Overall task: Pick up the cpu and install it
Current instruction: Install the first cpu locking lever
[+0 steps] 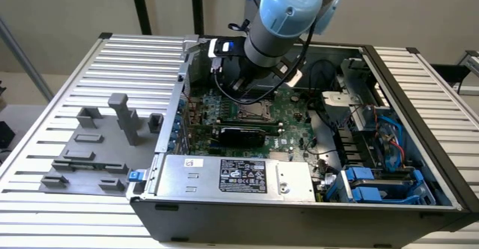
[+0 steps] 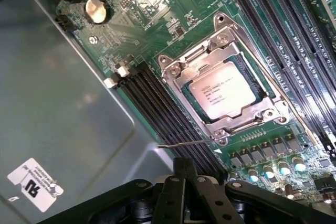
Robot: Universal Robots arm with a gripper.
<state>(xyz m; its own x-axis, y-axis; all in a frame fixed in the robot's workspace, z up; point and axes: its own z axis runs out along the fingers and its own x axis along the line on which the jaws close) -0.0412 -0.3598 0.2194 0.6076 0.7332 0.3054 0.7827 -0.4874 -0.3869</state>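
While closed on nothing, gripper (image 2: 185, 179) hangs just above the motherboard (image 2: 157, 3), fingers pressed together at the near edge of the wrist view, nothing between them. Just beyond, 1 thin wire lever (image 2: 184, 143) juts out beside the socket frame (image 2: 173, 80). Seated inside that frame: the cpu (image 2: 223, 90), pale silver top facing up, printed text legible only as faint lines, flat and level with the bracket around it. Already in the socket, so judged placed, not carried.

Likely light, thin and rigid; smooth metal lid, probably slippery under hard pads. Underside contacts presumably delicate, so best taken by 2 opposite edges, never by the faces, and never dragged or tilted across the socket. Little edge exposed now, with the frame overlapping its margins.

Farther off, dark memory slots (image 2: 273, 30) flank the socket on both sides, plus a round coin cell (image 2: 97, 10). From the exterior view, arm (image 1: 288, 19) reaches down into the open computer case (image 1: 419, 81), blocking the gripper itself; socket (image 1: 257, 113) visible below it as a small bright square. Grey fixture blocks (image 1: 123, 117) stand well apart on the slatted table (image 1: 45, 210), at the exterior view's left. Whether the retention frame is latched: cannot tell.
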